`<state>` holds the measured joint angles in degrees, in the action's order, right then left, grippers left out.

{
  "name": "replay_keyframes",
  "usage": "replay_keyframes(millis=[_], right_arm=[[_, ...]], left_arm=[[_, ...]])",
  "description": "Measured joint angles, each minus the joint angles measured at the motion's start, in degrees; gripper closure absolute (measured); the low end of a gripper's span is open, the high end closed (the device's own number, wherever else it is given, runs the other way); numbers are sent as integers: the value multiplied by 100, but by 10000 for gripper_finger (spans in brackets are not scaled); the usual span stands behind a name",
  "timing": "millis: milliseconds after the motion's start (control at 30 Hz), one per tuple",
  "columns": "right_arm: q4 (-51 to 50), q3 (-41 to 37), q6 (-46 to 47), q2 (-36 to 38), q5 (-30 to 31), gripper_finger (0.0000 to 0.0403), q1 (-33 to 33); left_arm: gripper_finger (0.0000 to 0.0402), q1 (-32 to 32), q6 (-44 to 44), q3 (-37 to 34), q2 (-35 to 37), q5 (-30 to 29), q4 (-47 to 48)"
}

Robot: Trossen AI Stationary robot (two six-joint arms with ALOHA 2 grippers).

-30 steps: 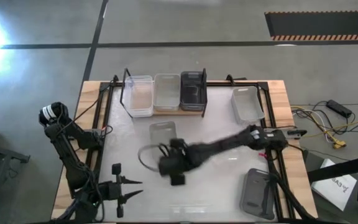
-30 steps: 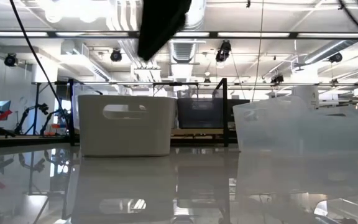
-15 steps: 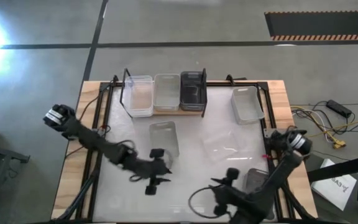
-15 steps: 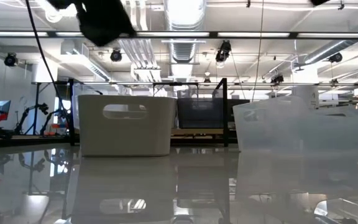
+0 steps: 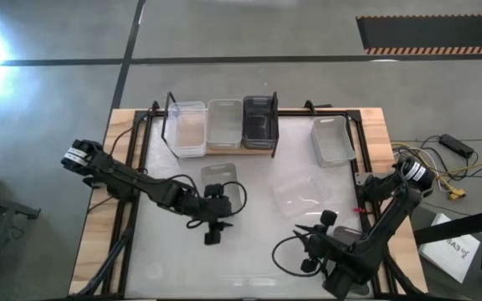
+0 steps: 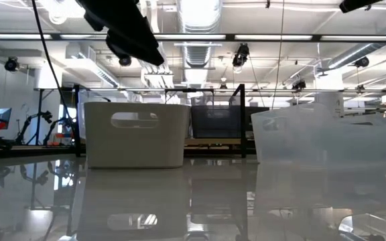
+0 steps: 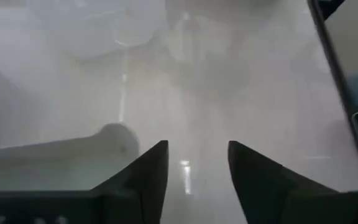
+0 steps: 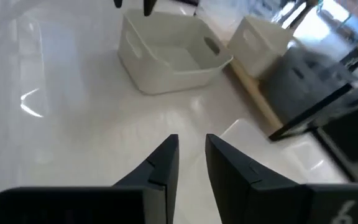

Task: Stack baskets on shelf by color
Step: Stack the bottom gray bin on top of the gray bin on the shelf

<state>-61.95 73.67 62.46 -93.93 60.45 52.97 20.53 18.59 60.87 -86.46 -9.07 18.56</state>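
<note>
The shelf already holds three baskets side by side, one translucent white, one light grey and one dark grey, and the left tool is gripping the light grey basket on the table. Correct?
Not quite: the left tool is open and holds nothing, beside the light grey basket, as the high view shows. The shelf does hold one translucent white basket, one light grey basket and one dark grey basket.

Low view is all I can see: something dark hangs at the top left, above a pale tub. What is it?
Observer: That is the left arm. From above, the left gripper hovers beside the loose light grey basket, on the side away from the shelf, fingers open and holding nothing.
Operator: Where is the other arm?
Observer: The right gripper is low over the table's front right part, pointing towards the middle, also empty.
Operator: And what is on that shelf?
Observer: Three baskets in a row: the translucent white basket, the light grey shelf basket and the dark grey basket.
</note>
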Motion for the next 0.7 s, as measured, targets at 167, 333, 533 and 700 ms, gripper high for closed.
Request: replay_keyframes(millis=[167, 333, 533, 700], right_arm=[[-12, -128, -565, 100, 540, 340, -13], [-53, -333, -704, 284, 830, 344, -37], [-30, -541, -603, 365, 829, 344, -39], [-7, -715, -268, 362, 813, 344, -37]], left_arm=[[182, -33, 76, 111, -154, -351, 469], [120, -22, 666, 206, -667, -512, 959], [146, 9, 909, 575, -1408, -661, 1280], [252, 9, 912, 893, -1784, -684, 1368]])
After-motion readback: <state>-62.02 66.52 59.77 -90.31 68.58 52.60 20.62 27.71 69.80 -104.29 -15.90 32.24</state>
